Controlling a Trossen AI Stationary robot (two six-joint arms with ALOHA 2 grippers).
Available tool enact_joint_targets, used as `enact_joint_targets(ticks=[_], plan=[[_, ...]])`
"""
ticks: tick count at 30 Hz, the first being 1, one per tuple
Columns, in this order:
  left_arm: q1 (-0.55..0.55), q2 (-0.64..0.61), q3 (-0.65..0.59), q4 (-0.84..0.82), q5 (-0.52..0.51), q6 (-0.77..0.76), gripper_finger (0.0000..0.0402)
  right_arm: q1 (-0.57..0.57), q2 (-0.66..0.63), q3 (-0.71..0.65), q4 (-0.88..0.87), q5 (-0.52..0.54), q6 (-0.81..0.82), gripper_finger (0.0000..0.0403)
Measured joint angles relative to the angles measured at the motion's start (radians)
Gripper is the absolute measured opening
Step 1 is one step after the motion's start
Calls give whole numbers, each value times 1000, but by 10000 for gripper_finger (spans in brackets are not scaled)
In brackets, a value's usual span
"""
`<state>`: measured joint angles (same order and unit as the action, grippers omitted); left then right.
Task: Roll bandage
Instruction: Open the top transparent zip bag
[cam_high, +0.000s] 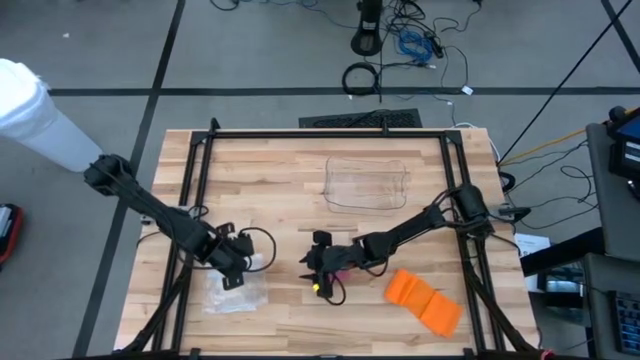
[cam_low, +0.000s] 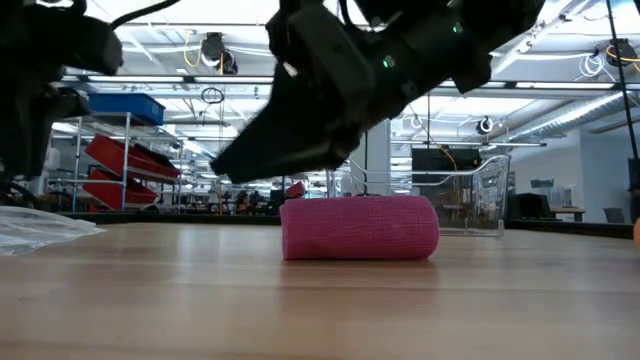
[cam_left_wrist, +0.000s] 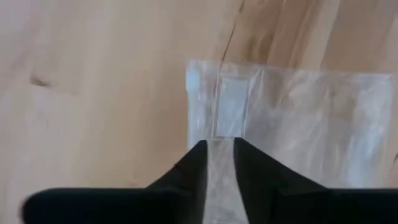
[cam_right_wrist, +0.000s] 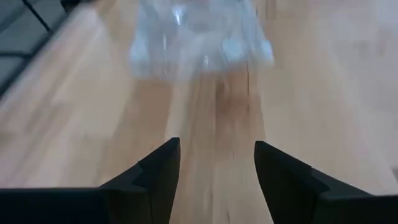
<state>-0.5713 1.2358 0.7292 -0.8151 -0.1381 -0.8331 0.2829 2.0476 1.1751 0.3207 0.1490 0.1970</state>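
A pink bandage (cam_low: 360, 228), rolled up, lies on its side on the wooden table near the middle front; in the high view only a strip of this bandage (cam_high: 341, 271) shows beside my right gripper (cam_high: 317, 266). My right gripper (cam_right_wrist: 216, 155) hangs just above the roll, slanting down toward the table's left, open with nothing between its fingers. My left gripper (cam_high: 237, 272) points down over a flat clear plastic bag (cam_left_wrist: 298, 118) at the front left. My left gripper (cam_left_wrist: 217, 149) is open by a narrow gap.
A clear plastic container (cam_high: 367, 183) stands behind the middle of the table. An orange folded thing (cam_high: 425, 302) lies at the front right. The clear bag (cam_high: 235, 296) lies flat at the front left. A black frame (cam_high: 200, 180) borders the table's sides and back.
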Motion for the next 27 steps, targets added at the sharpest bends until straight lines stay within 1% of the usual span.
enact_joint_targets(ticks=[3, 6, 11, 14, 17, 19, 24, 27], plan=[[-12, 39, -1, -1, -12, 0, 127, 3, -1, 0, -36, 0, 0, 192], [-14, 82, -24, -6, -24, -1, 150, 8, -2, 0, -45, 0, -12, 192], [-12, 137, -68, -6, -29, -26, 156, 18, -2, 0, -47, 0, -35, 192], [-19, 153, -71, 28, -30, -27, 155, 19, -2, 0, -41, -3, -52, 192], [-30, 151, -68, 68, -32, -27, 141, 19, -2, 0, -43, -3, -62, 192], [-34, 151, -68, 80, -34, -27, 124, 18, -2, 0, -41, -3, -63, 192], [-43, 151, -64, 75, -35, -21, 58, 17, -3, 0, -41, -4, -62, 192], [-49, 151, -38, 64, -70, 47, 15, 17, -3, 0, -40, -4, -62, 192]])
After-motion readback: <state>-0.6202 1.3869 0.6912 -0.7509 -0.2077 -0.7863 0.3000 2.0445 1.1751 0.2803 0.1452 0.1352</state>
